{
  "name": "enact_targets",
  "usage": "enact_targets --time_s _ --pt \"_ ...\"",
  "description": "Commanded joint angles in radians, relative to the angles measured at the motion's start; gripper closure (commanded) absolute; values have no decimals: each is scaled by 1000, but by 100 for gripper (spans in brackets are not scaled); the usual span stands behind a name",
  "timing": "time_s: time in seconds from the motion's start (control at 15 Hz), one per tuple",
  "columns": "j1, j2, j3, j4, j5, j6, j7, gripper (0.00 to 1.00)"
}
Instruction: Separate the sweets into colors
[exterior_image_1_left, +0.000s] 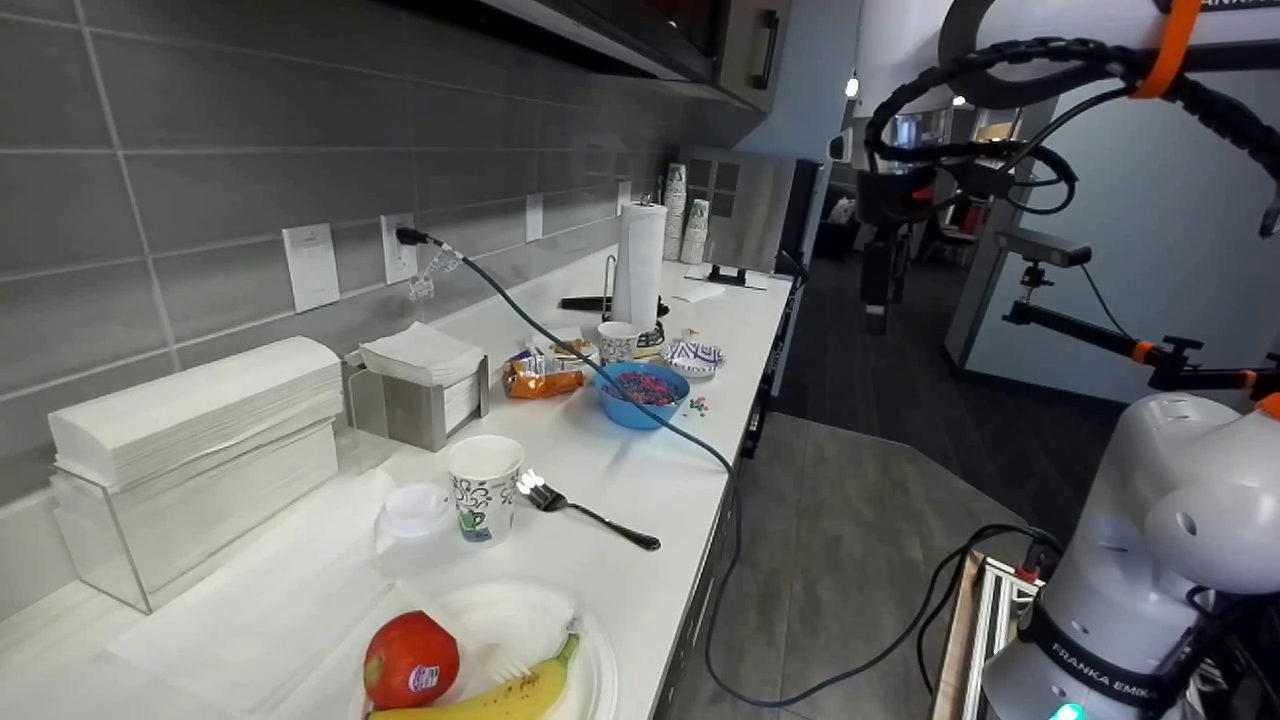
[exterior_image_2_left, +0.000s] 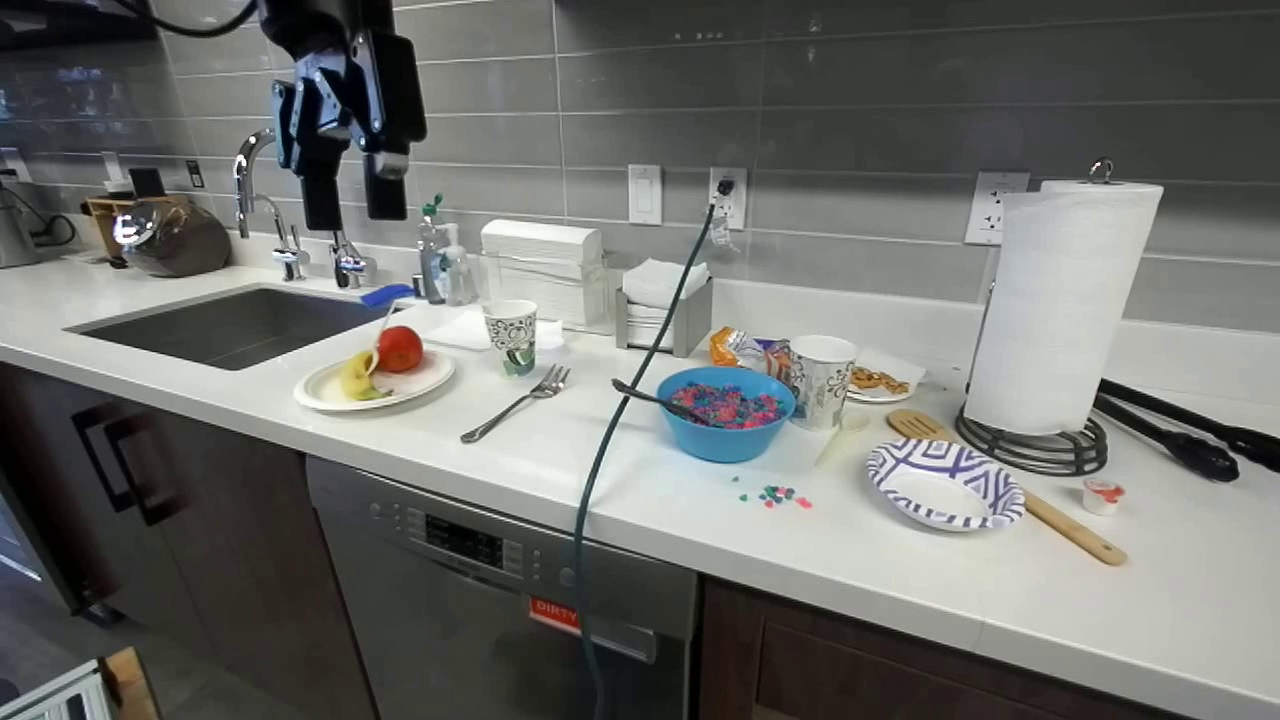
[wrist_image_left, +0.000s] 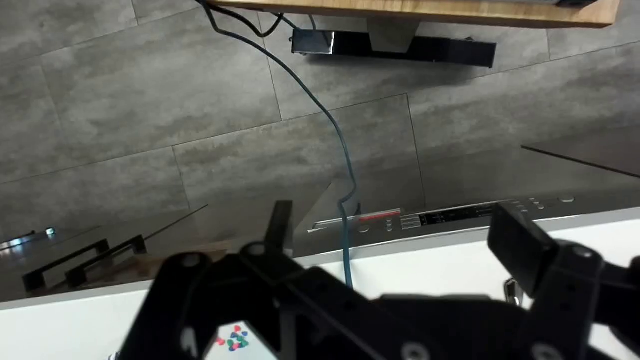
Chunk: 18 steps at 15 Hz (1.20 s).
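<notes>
Many small sweets in pink, red, blue and purple (exterior_image_2_left: 727, 405) lie mixed in a blue bowl (exterior_image_2_left: 715, 442) on the white counter. A dark-handled utensil (exterior_image_2_left: 655, 400) leans in the bowl. Several loose pink, green and blue sweets (exterior_image_2_left: 775, 496) lie on the counter in front of the bowl. They also show in an exterior view (exterior_image_1_left: 697, 406) and at the lower left of the wrist view (wrist_image_left: 236, 339). My gripper (exterior_image_2_left: 354, 203) hangs high above the counter, far from the bowl. In the wrist view the gripper (wrist_image_left: 392, 220) has its fingers wide apart with nothing between them.
A cable (exterior_image_2_left: 598, 480) runs from the wall outlet past the bowl and over the counter edge. A patterned paper bowl (exterior_image_2_left: 945, 490), a wooden spatula (exterior_image_2_left: 1075, 530), a paper cup (exterior_image_2_left: 820, 385) and a snack bag (exterior_image_2_left: 740, 350) surround the bowl. A fork (exterior_image_2_left: 515, 403) and a fruit plate (exterior_image_2_left: 320, 392) lie further off.
</notes>
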Motion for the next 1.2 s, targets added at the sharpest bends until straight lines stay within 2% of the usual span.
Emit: enact_targets --time_s 0.0,0.13,0.33,0.67,0.87,1.13 --pt "-19 34 -74 -19 17 72 34 0" --pt "-42 43 -132 -29 41 124 35 0" --pt "-92 64 -226 -64 62 275 28 0" --pt "-142 200 -349 -104 153 544 -30 0" --pt "-146 331 -375 -86 177 616 -97 0" --pt "-150 523 -364 -10 157 614 -142 0"
